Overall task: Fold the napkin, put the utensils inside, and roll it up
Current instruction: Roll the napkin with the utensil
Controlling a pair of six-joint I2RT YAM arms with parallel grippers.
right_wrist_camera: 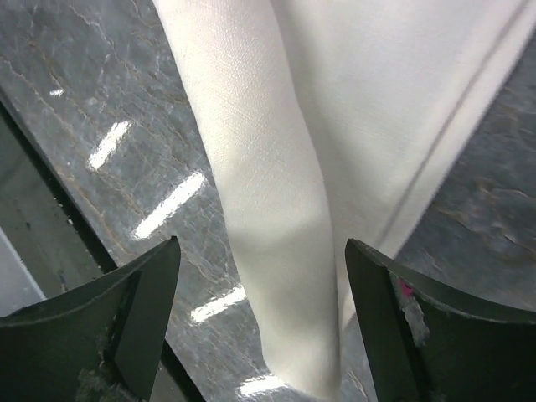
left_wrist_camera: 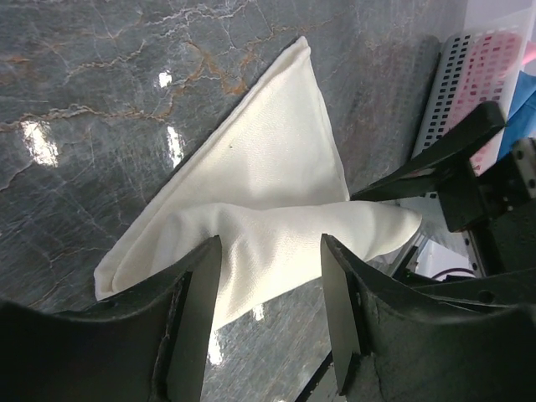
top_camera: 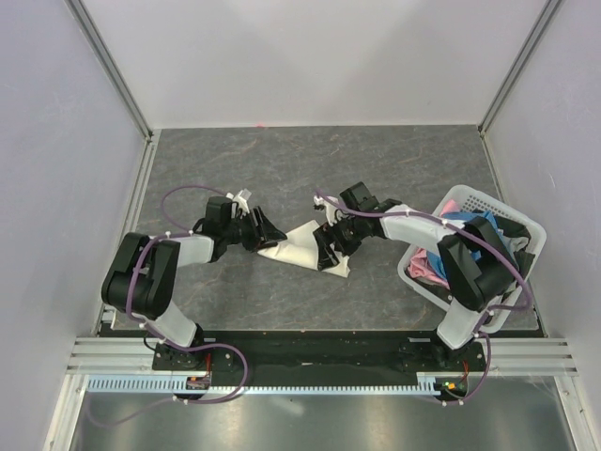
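The cream-white napkin (top_camera: 299, 242) lies folded into a triangle on the grey table, its near edge rolled into a thick tube (left_wrist_camera: 285, 234). My left gripper (top_camera: 267, 235) is at the roll's left end, open, with its fingers (left_wrist_camera: 201, 293) set apart over the roll (left_wrist_camera: 270, 244). At the roll's right end is my right gripper (top_camera: 331, 252), open wide. The rounded end of the napkin roll (right_wrist_camera: 276, 251) lies between its fingers without touching either, under the gripper (right_wrist_camera: 261, 244). The utensils are hidden.
A white slotted basket (top_camera: 474, 200) holding blue and pink cloths stands at the right edge of the table, close behind the right arm; the basket (left_wrist_camera: 452, 92) also shows in the left wrist view. The table's black front rail (right_wrist_camera: 50, 201) runs well in front of the roll.
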